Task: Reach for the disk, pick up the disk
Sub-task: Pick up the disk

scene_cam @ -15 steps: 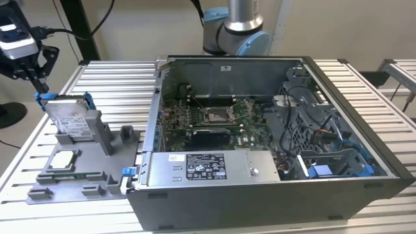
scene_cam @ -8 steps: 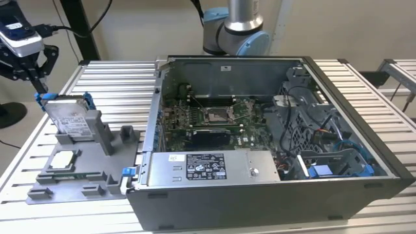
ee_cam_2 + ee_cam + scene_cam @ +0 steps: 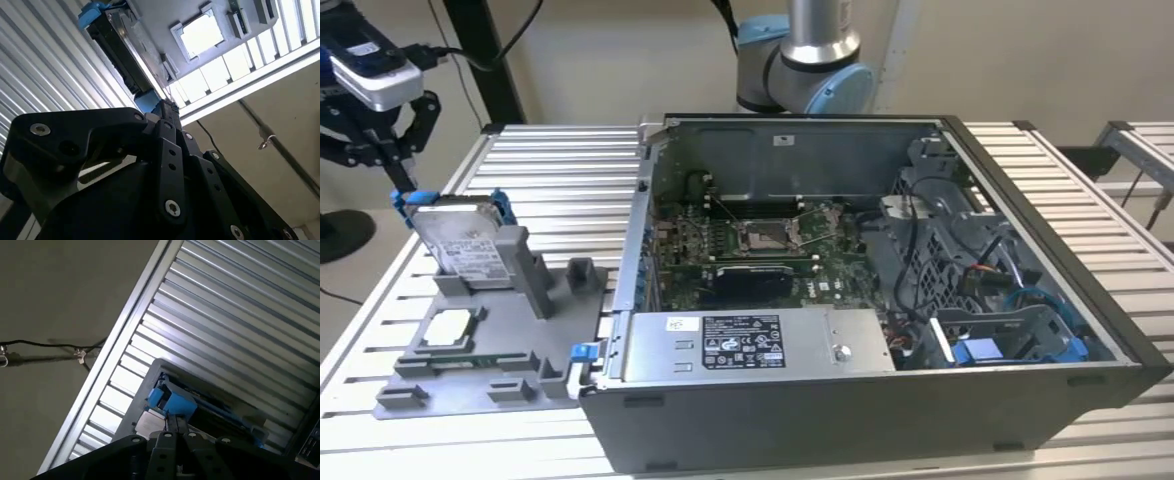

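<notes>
The claw point(image 3: 403, 186) is pinching narrow on the blue rail point(image 3: 170, 401) at the top corner of the disk point(image 3: 462, 246), which is standing tilted in a grey holder point(image 3: 520, 335) on the slatted worktop point(image 3: 554, 160), to the exterior view's left of the open computer case point(image 3: 854, 410).

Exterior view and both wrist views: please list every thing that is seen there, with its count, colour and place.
disk: 1, silver with blue rails, standing tilted in the fixture, exterior view's left
chip: 1, white, lying flat in the fixture
fixture: 1, grey, on the table beside the case
case: 1, grey, open, middle of the table
box: 1, silver with a sticker, inside the case
board: 1, dark green, inside the case
table: 1, silver slats, under everything
arm: 1, silver and blue, behind the case
hand: 1, black, at the disk's top blue rail
</notes>
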Controlling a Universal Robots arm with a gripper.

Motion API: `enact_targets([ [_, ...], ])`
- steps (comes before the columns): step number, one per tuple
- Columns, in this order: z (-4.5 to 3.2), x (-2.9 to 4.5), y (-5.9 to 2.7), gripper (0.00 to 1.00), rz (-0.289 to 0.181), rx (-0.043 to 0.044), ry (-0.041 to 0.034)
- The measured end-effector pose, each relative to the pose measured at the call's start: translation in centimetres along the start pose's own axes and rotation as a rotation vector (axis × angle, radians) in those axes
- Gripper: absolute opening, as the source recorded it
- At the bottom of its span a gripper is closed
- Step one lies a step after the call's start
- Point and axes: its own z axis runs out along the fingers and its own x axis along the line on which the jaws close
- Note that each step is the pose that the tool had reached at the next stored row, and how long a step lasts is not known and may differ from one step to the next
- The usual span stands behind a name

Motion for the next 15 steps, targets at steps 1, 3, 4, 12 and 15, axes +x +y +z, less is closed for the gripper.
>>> enact_targets([
  [1, 0.0, 0.0, 0.0, 0.0, -0.018, 0.0001, 0.0006],
  [3, 0.0, 0.0, 0.0, 0.0, -0.054, 0.0005, 0.0019],
  [4, 0.0, 0.0, 0.0, 0.0, -0.073, 0.0006, 0.0025],
  [12, 0.0, 0.0, 0.0, 0.0, -0.218, 0.0016, 0.0077],
  [15, 0.0, 0.0, 0.0, 0.0, -0.273, 0.0018, 0.0096],
])
